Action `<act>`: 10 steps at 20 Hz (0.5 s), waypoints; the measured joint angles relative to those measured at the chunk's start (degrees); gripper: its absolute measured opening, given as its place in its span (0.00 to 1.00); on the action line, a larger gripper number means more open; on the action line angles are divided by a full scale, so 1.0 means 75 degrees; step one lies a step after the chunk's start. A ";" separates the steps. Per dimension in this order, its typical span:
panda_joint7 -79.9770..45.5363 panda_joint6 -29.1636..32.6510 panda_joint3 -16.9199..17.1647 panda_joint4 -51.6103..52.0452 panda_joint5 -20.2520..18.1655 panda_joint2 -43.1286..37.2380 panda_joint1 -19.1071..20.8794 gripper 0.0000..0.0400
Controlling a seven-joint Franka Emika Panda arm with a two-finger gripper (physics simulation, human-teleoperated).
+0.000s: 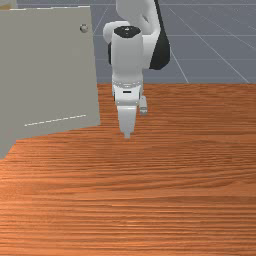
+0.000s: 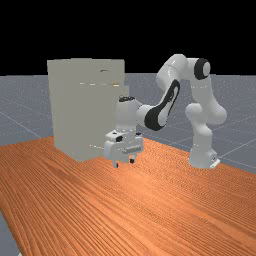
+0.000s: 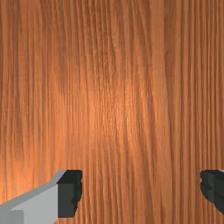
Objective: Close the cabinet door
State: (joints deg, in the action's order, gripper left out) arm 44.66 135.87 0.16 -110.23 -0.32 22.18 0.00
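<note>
Beige cabinet (image 2: pixel 75 110) stands left of the far view's middle, its door (image 1: pixel 50 70) apparently ajar; gripper (image 1: pixel 127 135) hangs nearby, fingers (image 3: pixel 68 194) wide apart, gripping nothing; closing calls for slow, even pushing near the knob (image 1: pixel 84 28) edge

- No text, label or brand can be read
- No number or sign can be read either
</note>
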 joint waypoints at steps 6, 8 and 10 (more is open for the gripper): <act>-0.1742 -0.0804 0.0528 -0.0383 0.0228 -0.0388 -0.0135 0.58; -0.4355 -0.1641 0.0942 -0.0322 0.0043 -0.0874 -0.0285 0.22; -0.7030 -0.2169 0.1236 -0.0187 -0.0281 -0.0939 -0.0469 0.08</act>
State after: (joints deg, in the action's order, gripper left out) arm -8.07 119.60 9.43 -111.63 -2.43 15.14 -3.52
